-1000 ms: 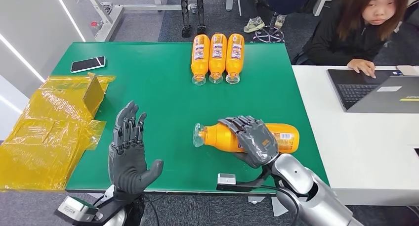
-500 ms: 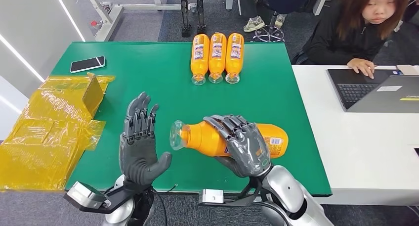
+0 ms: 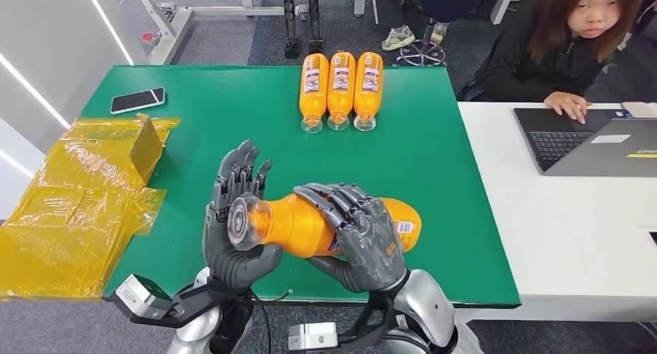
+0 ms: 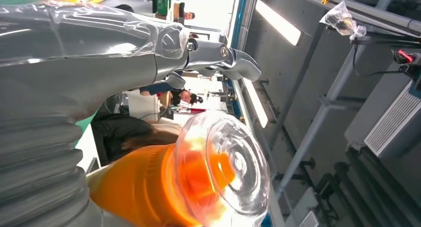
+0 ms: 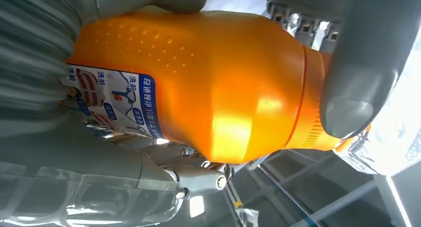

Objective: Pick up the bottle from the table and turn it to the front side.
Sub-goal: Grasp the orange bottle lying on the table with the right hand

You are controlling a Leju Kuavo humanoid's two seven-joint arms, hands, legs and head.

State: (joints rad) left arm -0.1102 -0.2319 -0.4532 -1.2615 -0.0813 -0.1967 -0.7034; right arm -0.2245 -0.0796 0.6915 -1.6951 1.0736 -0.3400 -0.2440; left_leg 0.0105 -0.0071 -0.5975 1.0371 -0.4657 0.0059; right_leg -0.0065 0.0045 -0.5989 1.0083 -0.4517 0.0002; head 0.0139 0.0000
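1. The right robot hand [image 3: 358, 238] grasps the orange bottle [image 3: 302, 224] around its middle, lifted above the green desk [image 3: 232, 129] near its front edge.
2. The left robot hand [image 3: 232, 230], fingers spread, cups the bottle's clear cap [image 3: 242, 222].
3. Three bottles [image 3: 341, 89] lie at the far edge; bare green lies between.

Orange bottle [image 3: 310, 224], clear cap, lying sideways, lifted above table

Orange bottles: four in all — one bottle [image 3: 310, 226] held off the green tabletop [image 3: 232, 129] between right hand [image 3: 360, 234] and left hand [image 3: 232, 230]; three bottles [image 3: 341, 91] lying side by side at far edge
Phone [image 3: 137, 100]: one
Yellow wrapping sheets [image 3: 73, 211]: one heap
Laptop [image 3: 589, 141]: one
Persons [image 3: 558, 44]: several
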